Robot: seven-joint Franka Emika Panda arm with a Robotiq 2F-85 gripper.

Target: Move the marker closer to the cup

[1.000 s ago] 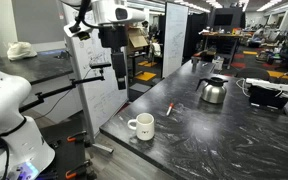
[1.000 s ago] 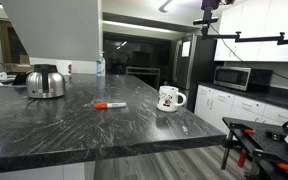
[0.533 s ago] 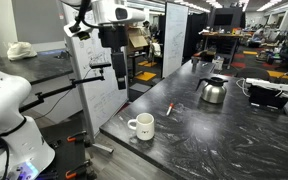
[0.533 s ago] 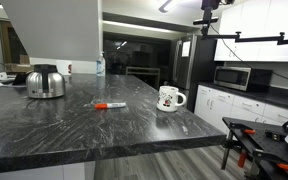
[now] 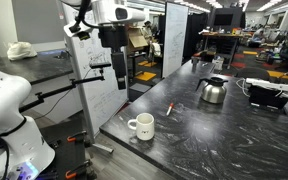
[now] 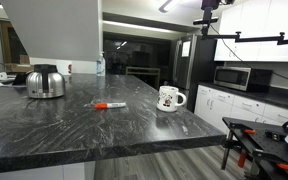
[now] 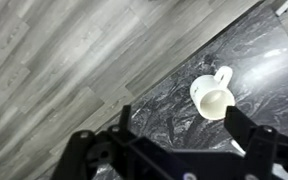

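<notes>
Dark marbled stone is what the worktop (image 5: 219,140) is made of. The white robot arm (image 5: 115,40) is hung high up, off past the worktop's edge by the cup's corner, with grey plank floor (image 7: 44,60) seen below it in the wrist view. Its jaws are spread wide there, and nothing is gripped between them. A shiny metal kettle (image 5: 213,90) is parked well away from that corner. The white cup (image 5: 141,126) is stood upright right by the corner, close to the edge. The red marker (image 6: 109,105) is laid flat between kettle and cup, nearer the cup but clearly apart from it.
</notes>
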